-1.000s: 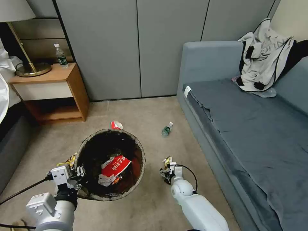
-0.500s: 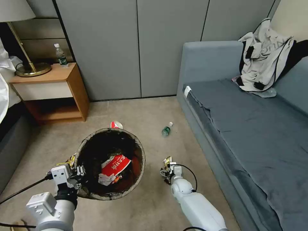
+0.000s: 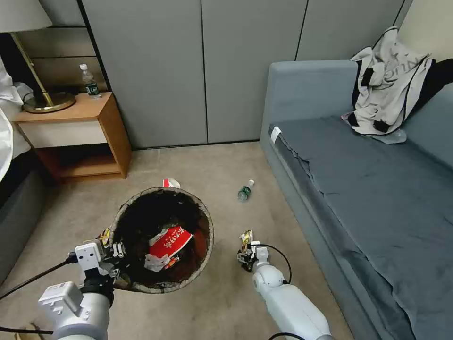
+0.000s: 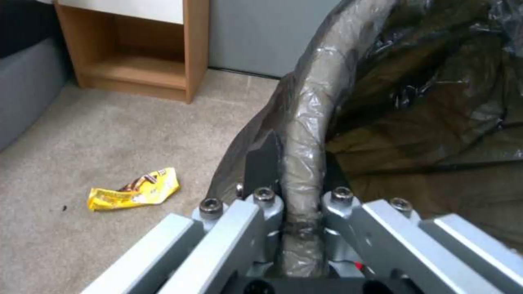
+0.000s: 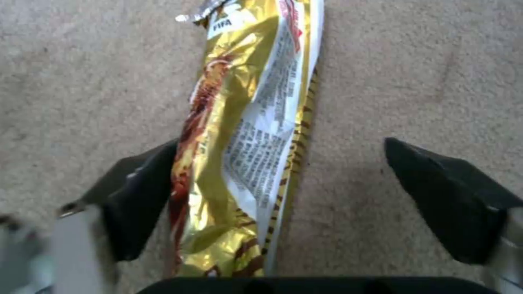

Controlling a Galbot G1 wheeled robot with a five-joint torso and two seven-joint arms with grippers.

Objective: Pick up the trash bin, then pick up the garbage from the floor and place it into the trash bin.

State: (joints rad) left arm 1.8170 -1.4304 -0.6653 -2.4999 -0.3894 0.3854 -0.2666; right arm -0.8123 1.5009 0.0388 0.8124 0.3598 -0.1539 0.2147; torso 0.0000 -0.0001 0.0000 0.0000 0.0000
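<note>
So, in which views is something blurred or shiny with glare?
Right wrist view: the gold wrapper glares and the right gripper blurs at one finger. Left wrist view: the liner on the trash bin rim glints. Head view: sharp, evenly lit.

left gripper (image 3: 114, 255): low left, fingers (image 4: 265, 171) clamped together | right gripper (image 3: 245, 252): lowered, pointing down, fingers (image 5: 136, 196) spread

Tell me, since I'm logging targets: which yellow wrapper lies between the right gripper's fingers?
The long gold foil wrapper, between the open right gripper; the crumpled yellow one lies beside the bin.
</note>
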